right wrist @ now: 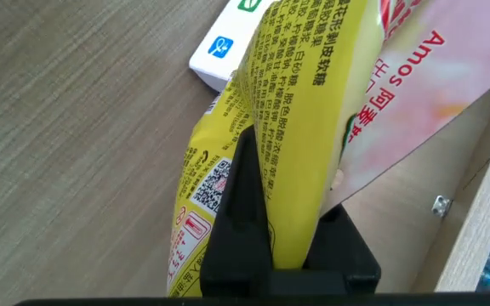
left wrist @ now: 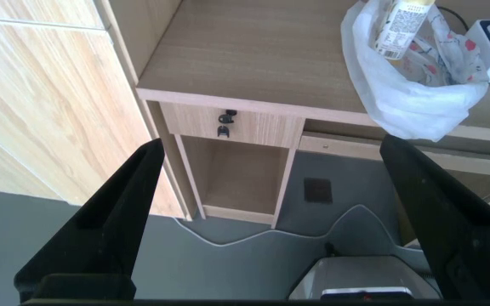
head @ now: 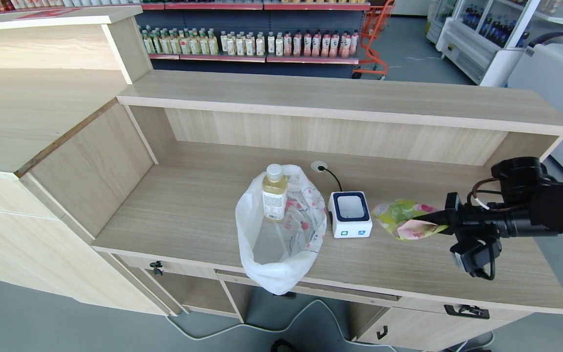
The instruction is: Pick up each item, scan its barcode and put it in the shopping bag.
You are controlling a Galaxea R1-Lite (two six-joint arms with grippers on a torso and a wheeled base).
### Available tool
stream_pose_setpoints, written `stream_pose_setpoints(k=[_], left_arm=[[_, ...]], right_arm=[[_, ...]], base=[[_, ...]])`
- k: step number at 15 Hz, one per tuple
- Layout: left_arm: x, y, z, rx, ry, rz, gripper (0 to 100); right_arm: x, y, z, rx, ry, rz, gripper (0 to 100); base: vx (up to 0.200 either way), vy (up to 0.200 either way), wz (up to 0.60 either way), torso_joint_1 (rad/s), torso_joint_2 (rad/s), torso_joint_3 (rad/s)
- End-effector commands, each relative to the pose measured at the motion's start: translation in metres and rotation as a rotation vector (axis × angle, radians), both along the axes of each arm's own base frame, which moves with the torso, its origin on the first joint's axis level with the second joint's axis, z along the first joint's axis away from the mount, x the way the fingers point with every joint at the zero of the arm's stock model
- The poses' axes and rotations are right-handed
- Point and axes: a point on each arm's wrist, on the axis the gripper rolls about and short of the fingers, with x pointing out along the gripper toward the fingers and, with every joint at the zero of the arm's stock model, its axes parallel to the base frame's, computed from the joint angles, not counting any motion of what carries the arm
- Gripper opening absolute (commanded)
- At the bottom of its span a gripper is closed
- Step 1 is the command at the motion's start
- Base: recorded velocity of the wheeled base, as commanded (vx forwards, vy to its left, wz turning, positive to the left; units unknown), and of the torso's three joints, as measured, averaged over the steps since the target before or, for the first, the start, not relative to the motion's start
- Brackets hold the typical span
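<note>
Snack packet [head: 401,219] sits pinched in the right gripper [head: 435,218], just right of the scanner [head: 350,214] and low over the tabletop [head: 188,210]; can't tell if its bottom edge touches the wood; right wrist view shows one black finger pressed across the yellow printed face with the film creasing around it, so the jaws are closed on the packet body, not on a seam; likely very light, soft, air-filled, glossy film, so slippery and prone to twist or sag in the pinch; contents probably crushable, so a firm but not hard squeeze; a sealed edge or flat margin looks like the better hold, leaving the code panel uncovered; a code patch shows low on the yellow side near the finger, so that face likely needs turning to the scanner window; left gripper [left wrist: 270,229] is spread wide and holds nothing, down in front of the cabinet; shopping bag [head: 262,264] stands open left of the scanner with a bottle [head: 274,193] upright inside.
</note>
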Motion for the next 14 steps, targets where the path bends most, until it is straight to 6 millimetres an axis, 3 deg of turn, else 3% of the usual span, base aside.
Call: stream_pose_setpoints(k=[1, 4, 6, 8, 10, 11, 14], left_arm=[[0.0, 0.0, 0.0, 0.0, 0.0, 0.0, 100], [0.0, 0.0, 0.0, -0.002, 0.0, 0.0, 100], [0.0, 0.0, 0.0, 0.0, 0.0, 0.0, 100], [0.0, 0.0, 0.0, 0.0, 0.0, 0.0, 100], [0.0, 0.0, 0.0, -0.002, 0.0, 0.0, 100], [0.0, 0.0, 0.0, 0.0, 0.0, 0.0, 100], [0.0, 0.0, 0.0, 0.0, 0.0, 0.0, 100]], right_arm=[[-0.035, -0.023, 0.04, 0.105, -0.026, -0.096, 0], [-0.064, -0.03, 0.081, 0.293, 0.043, -0.256, 0], [-0.098, -0.021, 0.124, 0.588, 0.175, -0.514, 0], [-0.121, -0.007, 0.149, 0.917, 0.296, -0.783, 0], [-0.133, 0.0, 0.151, 1.166, 0.429, -0.928, 0], [-0.138, -0.001, 0.143, 1.221, 0.481, -0.963, 0], [-0.165, -0.019, 0.125, 1.247, 0.429, -1.079, 0]], base=[[0.0, 0.0, 0.0, 0.0, 0.0, 0.0], [0.0, 0.0, 0.0, 0.0, 0.0, 0.0], [0.0, 0.0, 0.0, 0.0, 0.0, 0.0], [0.0, 0.0, 0.0, 0.0, 0.0, 0.0], [0.0, 0.0, 0.0, 0.0, 0.0, 0.0], [0.0, 0.0, 0.0, 0.0, 0.0, 0.0], [0.0, 0.0, 0.0, 0.0, 0.0, 0.0]])
